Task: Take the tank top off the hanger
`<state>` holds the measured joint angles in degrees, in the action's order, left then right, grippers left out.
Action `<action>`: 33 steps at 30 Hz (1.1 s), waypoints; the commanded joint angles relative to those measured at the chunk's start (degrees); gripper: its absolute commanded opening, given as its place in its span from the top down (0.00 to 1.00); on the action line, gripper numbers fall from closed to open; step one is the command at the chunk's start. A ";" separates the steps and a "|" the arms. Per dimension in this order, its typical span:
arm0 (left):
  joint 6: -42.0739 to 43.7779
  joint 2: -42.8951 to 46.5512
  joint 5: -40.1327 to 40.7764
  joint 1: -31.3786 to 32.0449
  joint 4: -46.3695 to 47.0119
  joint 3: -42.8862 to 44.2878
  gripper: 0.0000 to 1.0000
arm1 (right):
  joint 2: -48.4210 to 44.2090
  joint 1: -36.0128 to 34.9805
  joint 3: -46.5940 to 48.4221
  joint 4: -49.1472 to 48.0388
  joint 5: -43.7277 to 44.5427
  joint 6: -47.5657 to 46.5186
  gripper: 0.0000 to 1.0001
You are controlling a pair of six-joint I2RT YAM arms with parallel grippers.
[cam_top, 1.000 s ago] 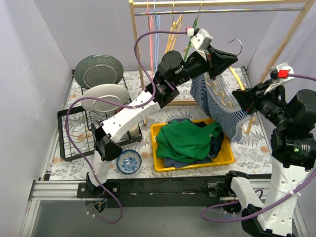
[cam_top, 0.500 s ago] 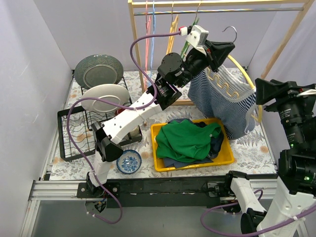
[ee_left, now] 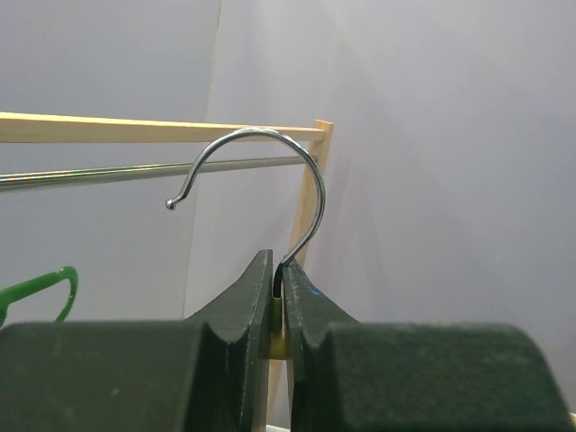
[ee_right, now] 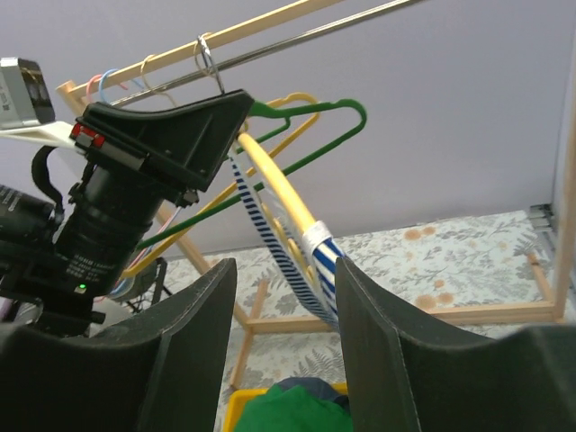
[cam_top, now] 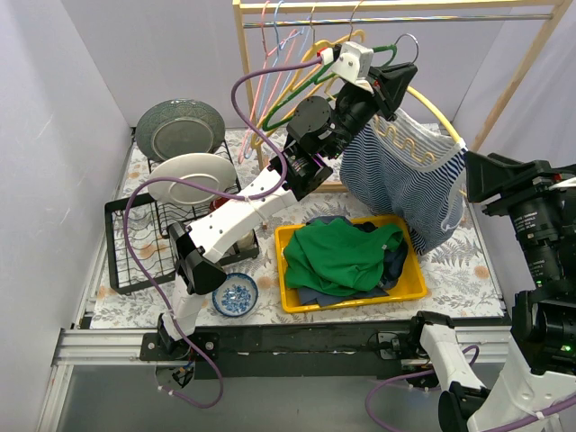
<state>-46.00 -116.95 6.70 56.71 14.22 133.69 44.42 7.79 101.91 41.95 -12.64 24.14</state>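
Note:
A blue-and-white striped tank top (cam_top: 405,175) hangs on a yellow hanger (cam_top: 438,114) held up in the air just below the rail. My left gripper (cam_top: 397,76) is shut on the hanger's neck, right under its metal hook (ee_left: 270,157); the left wrist view shows the jaws pinching the neck (ee_left: 279,286). My right gripper (cam_top: 479,176) stands open to the right of the tank top, apart from it. In the right wrist view the striped strap (ee_right: 270,236) and the hanger (ee_right: 277,183) lie beyond the open right gripper (ee_right: 284,266), nothing between the fingers.
A yellow bin (cam_top: 409,286) with green and dark clothes sits below the tank top. A metal rail (cam_top: 405,18) in a wooden frame (cam_top: 245,72) carries several coloured hangers (cam_top: 283,90). A dish rack (cam_top: 144,243) with plates stands at left, a small blue bowl (cam_top: 236,294) in front.
My right gripper has let go of the tank top's strap, opened and drawn back to the right. My left gripper has lifted the hanger higher toward the rail; the coloured hangers have swung left.

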 commanded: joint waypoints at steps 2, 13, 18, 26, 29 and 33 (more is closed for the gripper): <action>0.47 0.40 5.43 -0.19 0.02 2.54 1.00 | -0.57 -0.06 -2.23 1.20 -4.58 3.72 0.45; 0.65 1.28 6.48 -0.28 -1.39 1.84 1.00 | -1.27 -0.06 -6.72 2.08 -2.48 1.18 0.47; -0.32 1.19 6.40 -0.19 -2.00 2.54 1.00 | -1.01 -0.06 -7.07 2.78 -1.68 -0.15 0.47; -0.94 1.55 7.36 -0.19 -2.53 2.89 1.00 | -1.01 -0.15 -9.36 2.25 -1.77 -0.15 0.52; -0.32 1.46 7.36 -0.11 -2.35 2.89 1.00 | -0.48 -0.06 -8.57 2.34 -1.68 -0.85 0.53; 0.64 1.37 8.06 -0.11 -2.62 2.89 1.00 | 1.01 -0.06 -6.99 3.66 -2.65 -2.34 0.57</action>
<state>-44.10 -116.97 10.55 56.73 10.76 134.06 43.59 7.79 93.03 45.08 -14.59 23.66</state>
